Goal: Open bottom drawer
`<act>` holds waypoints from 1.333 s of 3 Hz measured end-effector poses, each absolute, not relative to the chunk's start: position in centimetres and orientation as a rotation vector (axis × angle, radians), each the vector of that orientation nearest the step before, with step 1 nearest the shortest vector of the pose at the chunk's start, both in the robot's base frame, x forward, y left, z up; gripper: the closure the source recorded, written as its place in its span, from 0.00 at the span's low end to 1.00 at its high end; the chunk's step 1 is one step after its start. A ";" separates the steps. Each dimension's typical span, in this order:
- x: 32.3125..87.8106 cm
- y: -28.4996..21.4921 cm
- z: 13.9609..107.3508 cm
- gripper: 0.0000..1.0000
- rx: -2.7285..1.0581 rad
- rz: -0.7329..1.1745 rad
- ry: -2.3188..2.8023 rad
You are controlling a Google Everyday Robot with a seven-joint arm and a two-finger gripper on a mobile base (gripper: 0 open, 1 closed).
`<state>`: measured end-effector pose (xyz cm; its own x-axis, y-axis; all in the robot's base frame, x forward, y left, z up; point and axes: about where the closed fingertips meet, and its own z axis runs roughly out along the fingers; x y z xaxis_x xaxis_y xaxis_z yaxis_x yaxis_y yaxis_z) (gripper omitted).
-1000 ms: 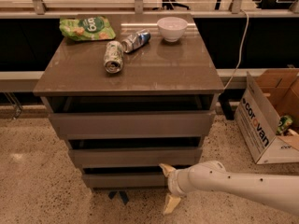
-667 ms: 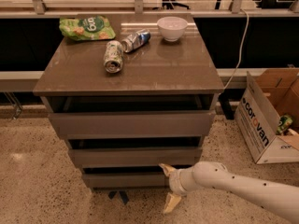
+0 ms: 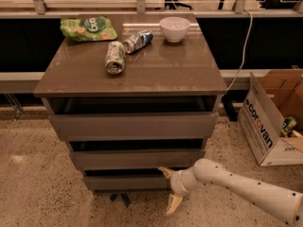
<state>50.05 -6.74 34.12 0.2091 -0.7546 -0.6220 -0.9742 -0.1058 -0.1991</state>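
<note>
The bottom drawer [image 3: 125, 182] is the lowest and shortest grey-brown front of the cabinet, just above the floor. A thin dark gap shows above it. My gripper [image 3: 169, 188] is on a white arm that comes in from the lower right. It is open, with one yellowish finger [image 3: 165, 172] at the drawer's top right edge and the other finger [image 3: 173, 204] below, near the floor. The drawer's right end lies between the two fingers.
The mid-sized drawer front [image 3: 137, 158] and the tallest drawer front [image 3: 135, 126] sit above. On the top are a green bag [image 3: 88, 28], two cans [image 3: 115, 57] and a white bowl [image 3: 174, 29]. A cardboard box [image 3: 272, 119] stands on the floor at right.
The arm has shifted slightly left toward the bottom drawer's right end. The drawers look the same.
</note>
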 end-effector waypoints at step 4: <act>47.9 -7.9 27.1 0.00 -1.903 0.558 1.681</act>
